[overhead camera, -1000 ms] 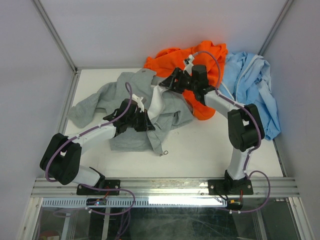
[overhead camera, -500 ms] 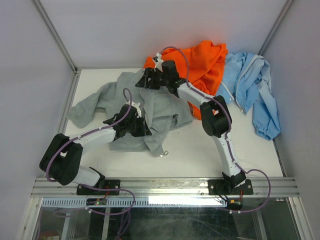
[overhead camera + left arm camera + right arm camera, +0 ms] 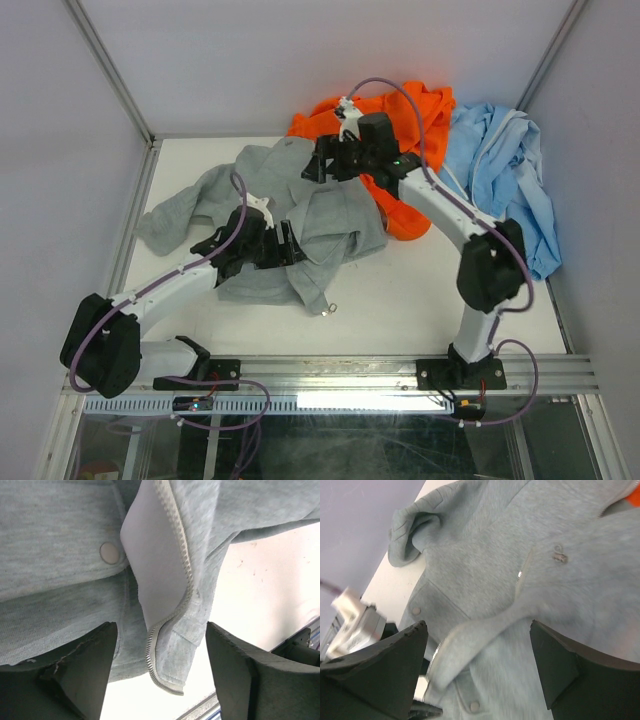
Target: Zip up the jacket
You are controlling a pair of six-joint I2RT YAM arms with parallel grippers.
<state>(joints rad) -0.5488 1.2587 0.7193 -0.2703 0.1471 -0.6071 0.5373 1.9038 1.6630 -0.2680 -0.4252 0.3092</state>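
The grey jacket (image 3: 330, 215) lies crumpled and unzipped on the white table. My left gripper (image 3: 288, 246) hovers low over its near front panel, open. In the left wrist view a pale zipper edge (image 3: 167, 630) with white lining curls down between the open left gripper (image 3: 162, 675) fingers, touching neither. My right gripper (image 3: 315, 165) hangs above the jacket's far side near the hood, open. In the right wrist view the jacket (image 3: 520, 540) fills the frame below the open right gripper (image 3: 477, 665). A folded zipper edge (image 3: 470, 630) runs between its fingers.
An orange garment (image 3: 405, 120) lies at the back under the right arm, with a light blue jacket (image 3: 510, 170) to its right. A grey sleeve (image 3: 170, 215) stretches to the left. The metal frame rail (image 3: 330, 375) runs along the near table edge.
My left gripper has opened and let go of the jacket's front edge, whose white lining now lies folded down. The right gripper swung left, then back a little, and opened wider.
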